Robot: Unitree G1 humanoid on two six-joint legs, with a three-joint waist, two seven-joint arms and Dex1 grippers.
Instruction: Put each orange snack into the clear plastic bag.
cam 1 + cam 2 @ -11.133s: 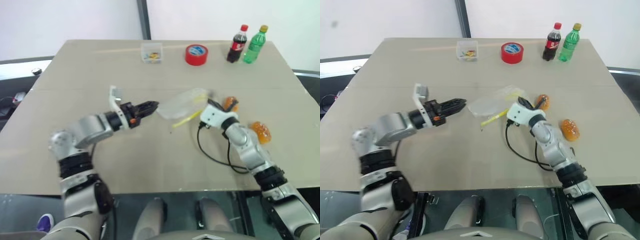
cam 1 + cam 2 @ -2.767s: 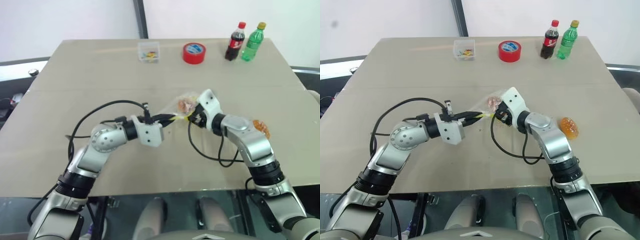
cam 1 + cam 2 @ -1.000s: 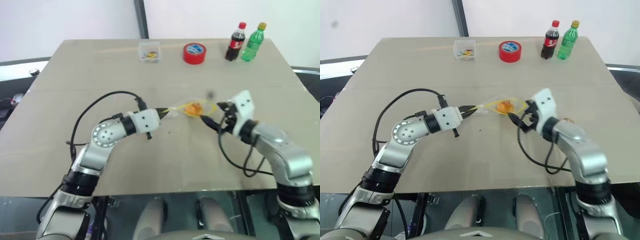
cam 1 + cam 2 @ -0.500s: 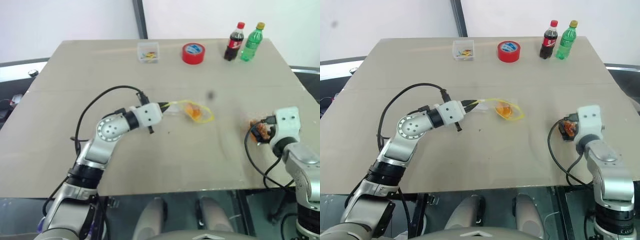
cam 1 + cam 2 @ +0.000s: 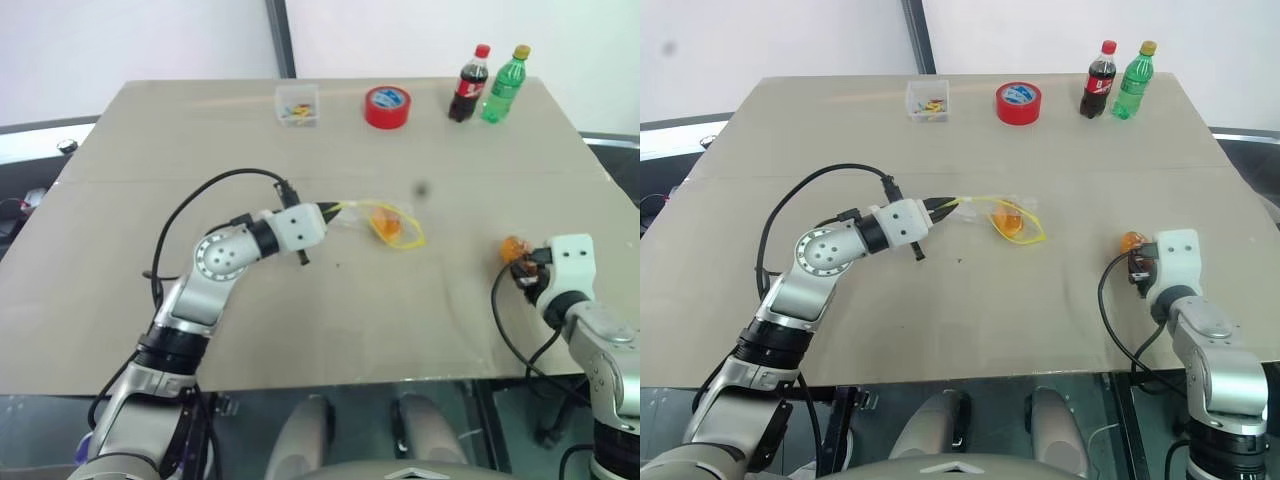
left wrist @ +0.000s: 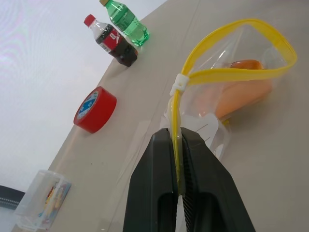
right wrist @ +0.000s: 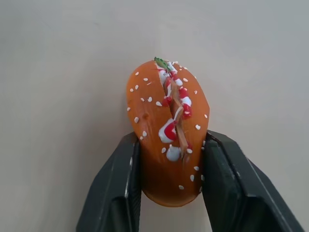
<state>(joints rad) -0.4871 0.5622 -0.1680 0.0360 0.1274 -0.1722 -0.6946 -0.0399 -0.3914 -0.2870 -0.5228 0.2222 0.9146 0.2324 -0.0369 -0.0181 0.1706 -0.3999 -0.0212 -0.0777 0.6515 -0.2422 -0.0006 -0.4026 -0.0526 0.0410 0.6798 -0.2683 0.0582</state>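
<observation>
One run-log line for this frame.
left gripper: shut on clear plastic bag | one orange snack bagged | right gripper: gripping second orange snack

The middle of the bench (image 5: 330, 330) lies bare between the two arms, so the stretch from the right pincer (image 7: 168, 166) across to the clear plastic bag (image 5: 385, 222) is open. The bag's mouth (image 6: 241, 53) gapes, its yellow seal strip bowed into a loop, with one orange snack (image 6: 244, 89) already lying inside and taking up part of the room. The left pincer (image 6: 177, 159) and its arm block the bag's left side; its black cable (image 5: 200, 200) arches above the bench there. Along the far edge stand a small clear box (image 5: 300, 105), a red tape roll (image 5: 388, 106) and two bottles (image 5: 488, 84), well apart from the bag. A cable (image 5: 510, 325) loops by the right wrist.
</observation>
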